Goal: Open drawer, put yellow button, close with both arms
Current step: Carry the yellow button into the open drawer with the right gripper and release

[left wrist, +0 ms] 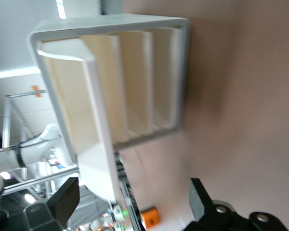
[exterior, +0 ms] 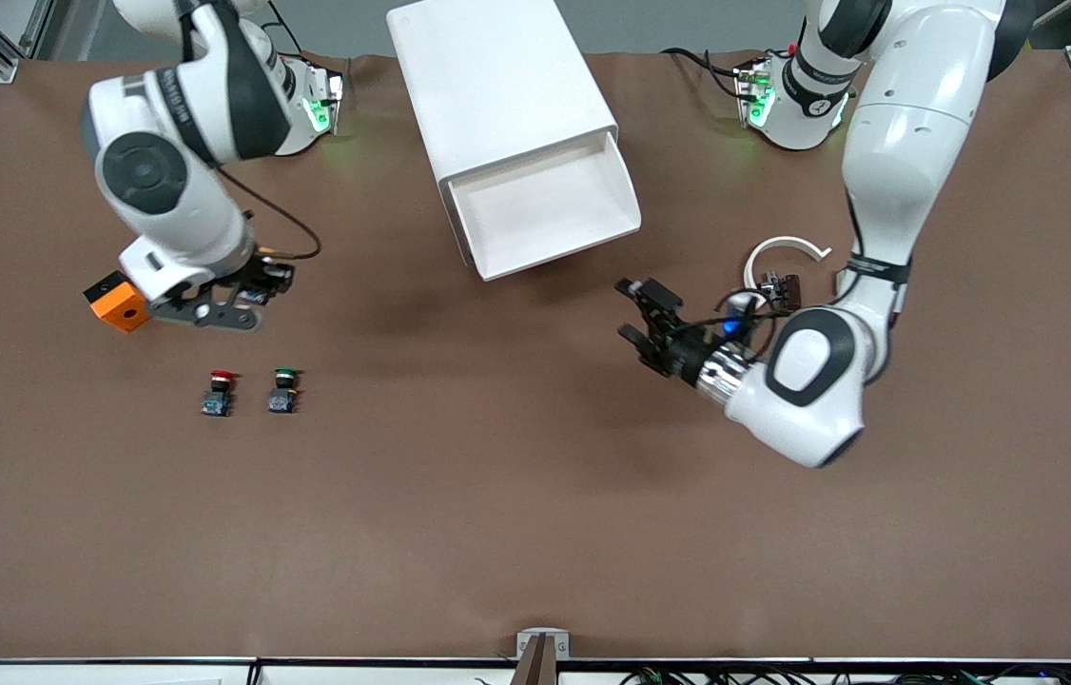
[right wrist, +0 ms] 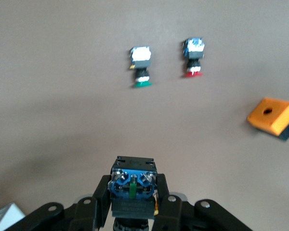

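Observation:
The white cabinet stands at the table's middle, near the bases. Its uppermost drawer is pulled out and shows an empty white tray. It also shows in the left wrist view. My left gripper is open and empty, just off the drawer's front toward the left arm's end; its fingers stand wide apart. My right gripper is shut on a button with a blue base and a black body. Its cap is hidden. In the front view this gripper is over the table beside the orange cube.
A red-capped button and a green-capped button stand side by side, nearer to the front camera than my right gripper. An orange cube lies toward the right arm's end. The three lower drawers are shut.

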